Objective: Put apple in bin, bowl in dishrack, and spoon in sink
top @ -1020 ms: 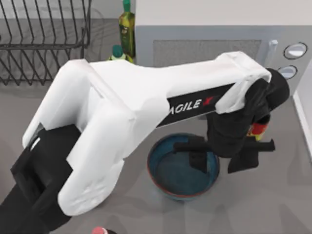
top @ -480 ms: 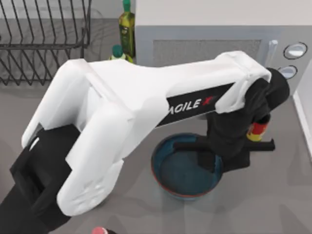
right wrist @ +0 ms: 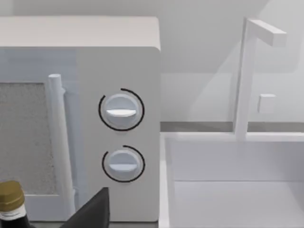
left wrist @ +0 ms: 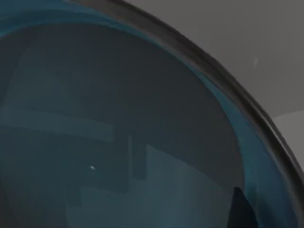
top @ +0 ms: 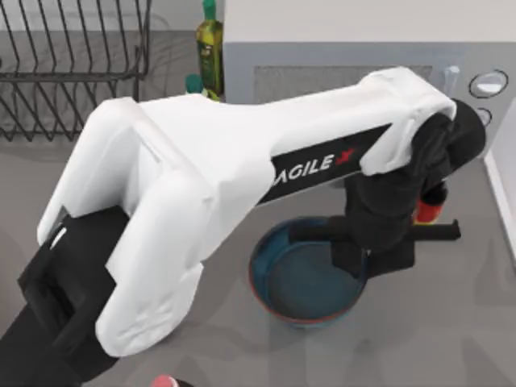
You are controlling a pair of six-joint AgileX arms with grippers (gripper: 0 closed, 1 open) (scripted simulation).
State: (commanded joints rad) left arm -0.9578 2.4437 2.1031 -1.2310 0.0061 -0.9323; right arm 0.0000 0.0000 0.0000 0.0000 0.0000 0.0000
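Note:
The teal bowl (top: 298, 282) with its reddish-brown rim sits on the grey counter, front of centre. My left gripper (top: 369, 262) is down at the bowl's right rim, one finger inside and one outside, shut on the rim. In the left wrist view the bowl's inside (left wrist: 118, 123) is very close, with a dark fingertip (left wrist: 237, 211) at its edge. The dishrack (top: 72, 64) stands at the back left. The white sink (right wrist: 228, 190) lies to the right of the microwave. My right gripper (right wrist: 90, 213) is parked facing the microwave. Apple, spoon and bin are out of view.
A microwave (top: 363, 64) stands at the back, with green bottles (top: 210, 40) to its left. A red-labelled dark bottle (top: 427, 211) stands just behind my left gripper. A small red object (top: 165, 380) is at the front edge. A faucet (right wrist: 247, 76) rises over the sink.
My left gripper has just begun to rise at the bowl's right rim and its fingers have closed from a wide spread. The bowl has shifted slightly to the right.

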